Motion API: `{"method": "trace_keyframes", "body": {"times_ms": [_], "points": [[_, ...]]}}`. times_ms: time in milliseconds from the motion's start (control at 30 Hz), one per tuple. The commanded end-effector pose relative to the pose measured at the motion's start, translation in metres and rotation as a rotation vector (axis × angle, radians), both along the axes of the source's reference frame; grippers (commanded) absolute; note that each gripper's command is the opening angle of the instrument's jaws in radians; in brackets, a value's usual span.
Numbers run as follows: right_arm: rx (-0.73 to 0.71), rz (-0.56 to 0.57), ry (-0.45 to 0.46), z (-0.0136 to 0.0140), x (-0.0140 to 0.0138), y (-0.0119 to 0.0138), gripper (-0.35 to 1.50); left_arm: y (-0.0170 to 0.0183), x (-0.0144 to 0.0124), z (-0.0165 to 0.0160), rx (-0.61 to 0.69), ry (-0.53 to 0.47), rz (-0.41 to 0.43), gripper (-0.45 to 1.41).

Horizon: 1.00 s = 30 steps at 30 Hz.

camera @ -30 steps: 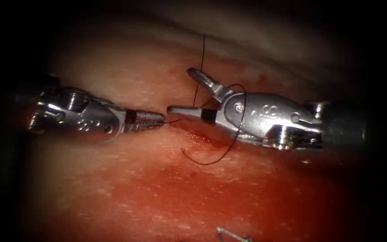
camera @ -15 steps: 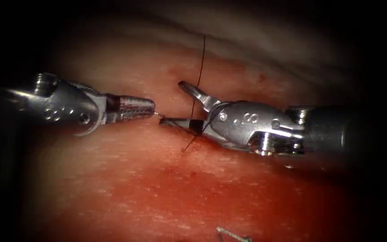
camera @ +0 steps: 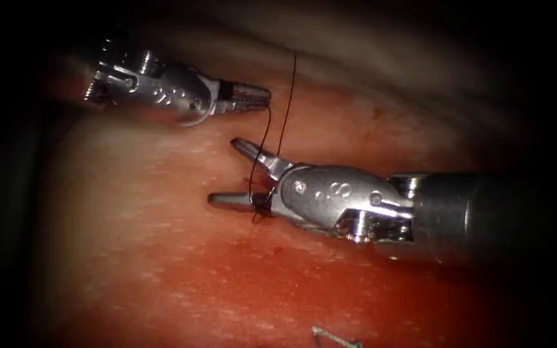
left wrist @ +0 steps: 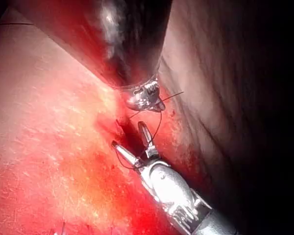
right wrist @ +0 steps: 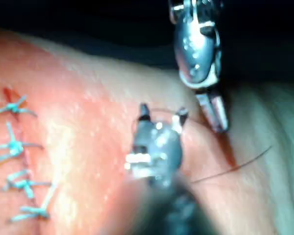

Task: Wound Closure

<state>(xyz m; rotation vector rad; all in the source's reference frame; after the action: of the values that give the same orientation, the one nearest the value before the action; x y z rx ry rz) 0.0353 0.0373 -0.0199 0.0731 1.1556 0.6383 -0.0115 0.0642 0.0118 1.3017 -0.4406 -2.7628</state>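
Note:
My left tool (camera: 260, 98) sits high over the tissue (camera: 162, 258), jaws shut on a dark thread (camera: 262, 145). The thread runs from its tip down to the tissue at the cut, beside my right tool's hinge. A second strand (camera: 289, 90) climbs from there toward the far edge. My right tool (camera: 224, 171) comes in from the right with jaws spread wide, holding nothing; the thread crosses between them near the hinge. The left wrist view shows the right tool (left wrist: 127, 134) open below the left tool (left wrist: 148, 100). In the right wrist view the right tool (right wrist: 162, 111) stands beside the left tool (right wrist: 213, 115).
The tail of a teal stitch shows on the tissue at the near edge. Red fluid (camera: 304, 270) wets the tissue below the right tool. Several teal stitches (right wrist: 19, 147) close another stretch of tissue.
The left tool has risen and moved right with the thread, drawing it straight. The slack loop around the right tool is gone. The right tool has moved down and left, jaws still open.

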Motion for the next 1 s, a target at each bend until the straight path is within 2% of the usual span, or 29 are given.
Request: {"method": "trace_keyframes", "body": {"times_ms": [33,267,333,433,500,633,700,833,1000], "points": [[-0.025,0.038,0.029,-0.0001,0.0002,0.0006,0.71,-0.0007,-0.0004,0.0013,0.008,-0.005,0.010,-0.35],[-0.097,0.192,0.116,-0.0007,0.0001,0.0011,0.69,-0.0022,0.0002,0.0013,0.032,-0.023,0.016,-0.35],[-0.109,0.244,0.114,-0.0007,-0.0001,0.0011,0.71,-0.0033,0.0000,0.0009,0.034,-0.027,0.019,-0.35],[-0.033,0.339,0.098,-0.0006,-0.0013,0.0011,0.64,-0.0045,-0.0001,0.0005,0.032,-0.025,0.029,-0.35],[0.020,0.362,0.085,-0.0005,-0.0020,0.0011,0.61,-0.0050,0.0000,0.0004,0.036,-0.026,0.032,-0.35],[0.176,0.470,0.023,0.0012,-0.0040,0.0012,0.49,-0.0076,-0.0001,0.0003,0.037,-0.016,0.049,-0.35],[0.247,0.500,0.016,0.0021,-0.0040,0.0013,0.41,-0.0084,-0.0002,0.0002,0.037,-0.012,0.055,-0.35],[0.370,0.547,-0.020,0.0041,-0.0033,0.0017,0.37,-0.0087,-0.0003,0.0002,0.043,-0.010,0.057,-0.35],[0.401,0.564,-0.060,0.0060,-0.0029,0.0019,0.39,-0.0081,-0.0005,0.0003,0.048,-0.001,0.058,-0.35]]}}
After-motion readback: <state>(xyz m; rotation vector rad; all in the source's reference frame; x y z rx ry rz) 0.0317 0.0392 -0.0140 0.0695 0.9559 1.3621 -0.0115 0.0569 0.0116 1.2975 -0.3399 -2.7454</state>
